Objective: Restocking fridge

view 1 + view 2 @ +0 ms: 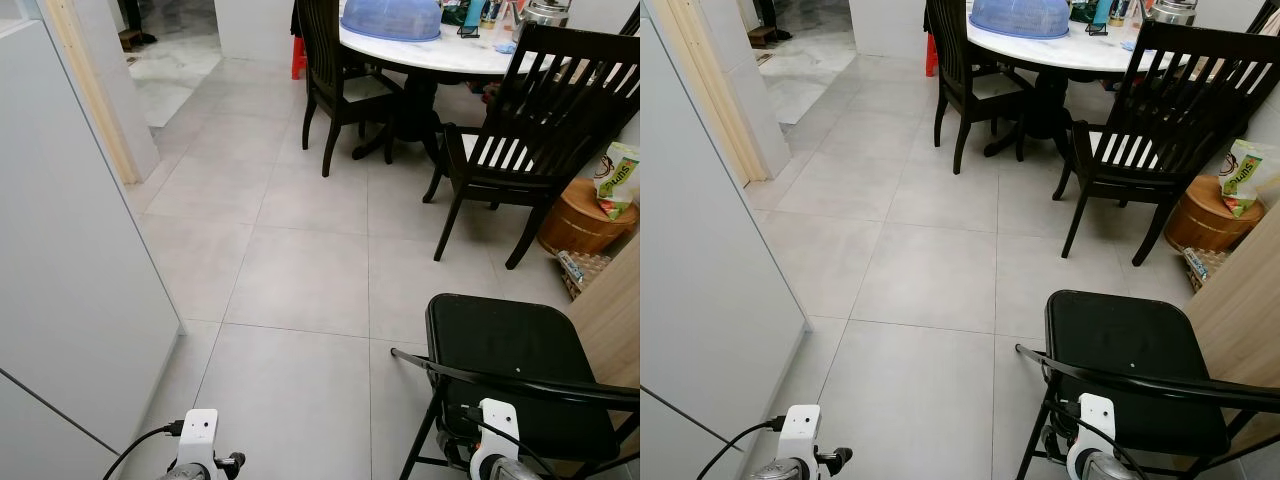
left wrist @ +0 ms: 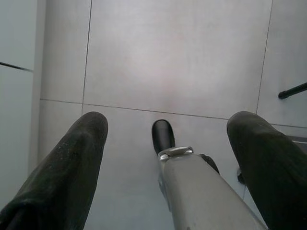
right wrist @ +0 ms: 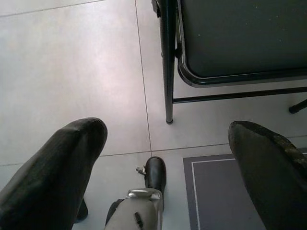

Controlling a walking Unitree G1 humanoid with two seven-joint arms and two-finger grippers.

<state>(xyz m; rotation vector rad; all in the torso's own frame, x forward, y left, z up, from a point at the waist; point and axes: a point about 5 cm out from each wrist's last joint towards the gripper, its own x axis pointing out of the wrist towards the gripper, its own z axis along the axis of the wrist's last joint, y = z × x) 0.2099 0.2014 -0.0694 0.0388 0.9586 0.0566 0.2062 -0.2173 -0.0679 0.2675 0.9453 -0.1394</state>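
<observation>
Far left: a tall white panel (image 1: pixel 70 250) rises beside the robot, with a thin dark seam crossing its lower part. Whether it is the fridge cannot be told, and no stock items can be identified near the robot. Behind it stands a pale wooden door frame (image 1: pixel 90 90), opening onto a lighter marble floor beyond.

Left arm: hangs low at the robot's side, its white wrist housing (image 1: pixel 197 432) with a black cable visible at the bottom edge of the head view. The left end effector (image 2: pixel 168 143) points down at the grey tiled floor (image 1: pixel 300 270); its two black fingers (image 2: pixel 72 163) stand wide apart, released and holding nothing. A silver leg ending in a black foot (image 2: pixel 162 135) is visible between them.

Centre: bare grey tiles with thin grout lines. Further back, a dark wooden chair (image 1: pixel 335 70) is drawn up to a round white table (image 1: pixel 440 50) on a dark pedestal. A blue mesh dome cover (image 1: pixel 390 17) rests on the table, with bottles and small items beside it, too small to tell apart.

Right: a second dark slatted chair (image 1: pixel 530 120) sits near the table. A black folding chair (image 1: pixel 510 360) stands close in front of the robot. Beyond it are a brown round container (image 1: pixel 580 220), a printed snack bag (image 1: pixel 615 180) resting on top of it, and a light wooden panel (image 1: pixel 615 310) at the edge.

Right arm: hangs low by the folding chair. The right end effector (image 3: pixel 168 158) faces the floor, fingers (image 3: pixel 62 167) spread apart, released and empty, above a grey mat (image 3: pixel 216 191) with a pale border.
</observation>
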